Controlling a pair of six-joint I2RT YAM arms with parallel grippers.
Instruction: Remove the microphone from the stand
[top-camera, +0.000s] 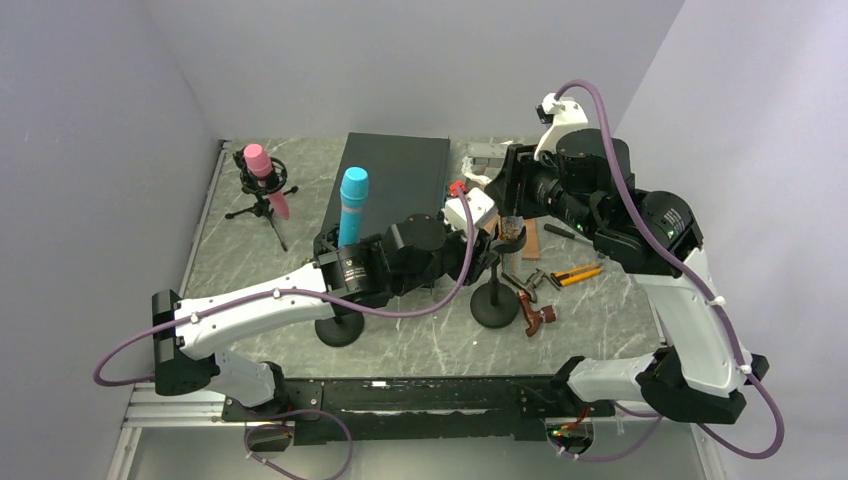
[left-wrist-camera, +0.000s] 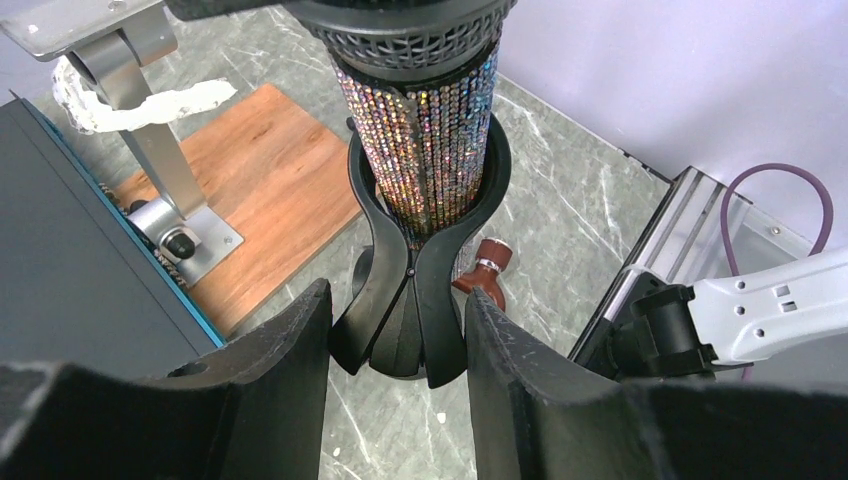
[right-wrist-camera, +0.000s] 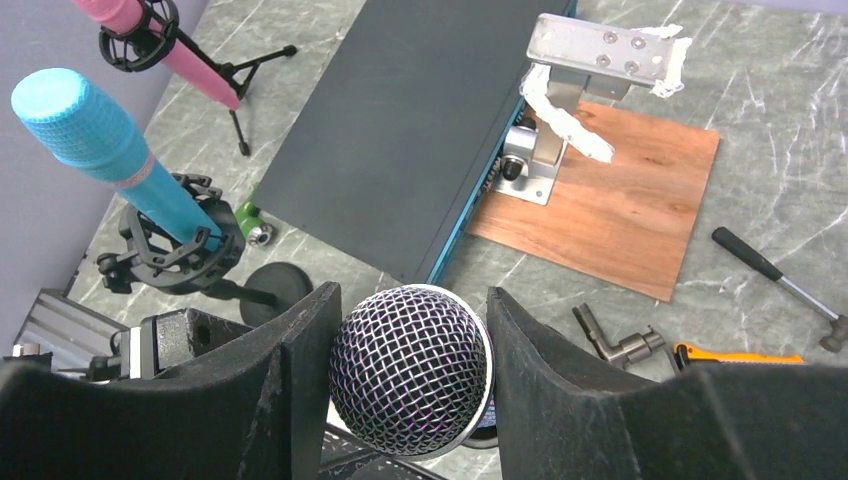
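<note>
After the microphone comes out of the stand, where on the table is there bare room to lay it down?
The table is bare between the pink microphone's tripod and the left arm, and between the red-handled tool and the right arm. Right of the stand base, tools crowd it.

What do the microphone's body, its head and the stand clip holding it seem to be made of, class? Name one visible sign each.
Microphone body: covered in small rhinestone-like studs, probably plastic or glass; rows of iridescent glints.
Microphone head: woven wire mesh, likely metal; silvery shine.
Stand clip: probably moulded plastic; smooth, glossy black.
</note>
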